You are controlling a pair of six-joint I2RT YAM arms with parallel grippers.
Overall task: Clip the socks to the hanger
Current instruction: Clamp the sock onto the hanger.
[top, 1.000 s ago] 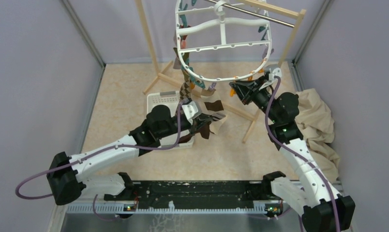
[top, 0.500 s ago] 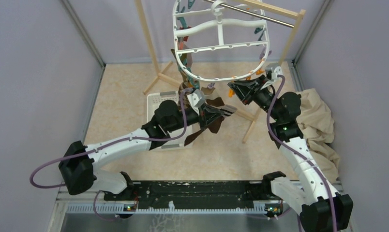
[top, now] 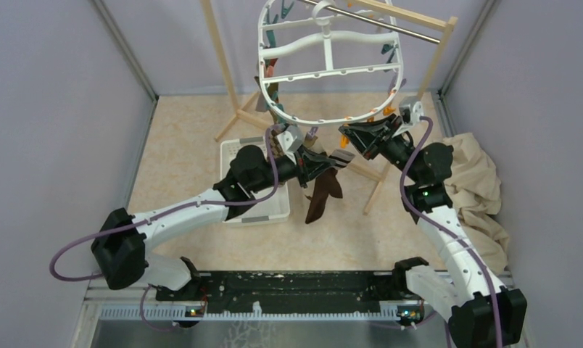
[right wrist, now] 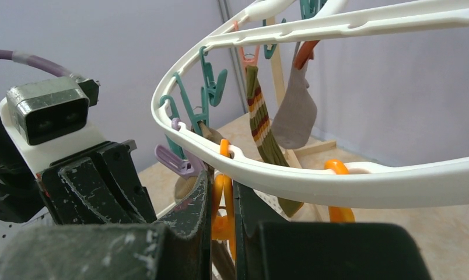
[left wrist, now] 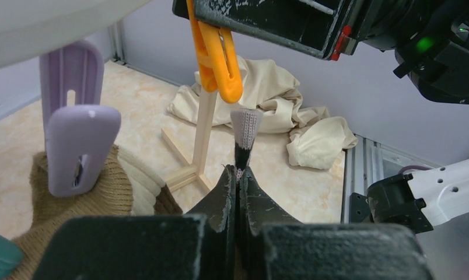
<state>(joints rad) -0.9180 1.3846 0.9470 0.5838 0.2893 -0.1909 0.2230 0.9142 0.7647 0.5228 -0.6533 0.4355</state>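
1. left gripper (left wrist: 237, 175): jaws pinched tight on the dark brown sock (top: 321, 197). Cuff tip sticks out just past the fingertips; the rest hangs below them.
2. right gripper (right wrist: 222, 185): jaws clamped on an orange peg (left wrist: 220, 64) hanging off the hanger (right wrist: 337, 182) rim.
3. sock's cuff tip sits just under that peg's mouth, outside it. Can't tell if they touch.

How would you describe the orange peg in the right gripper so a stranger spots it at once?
Find the big white oval hanger and follow its near rim to the right gripper. The orange peg pinched in its jaws is the one: the purple peg alongside and the other orange peg are untouched by either gripper.
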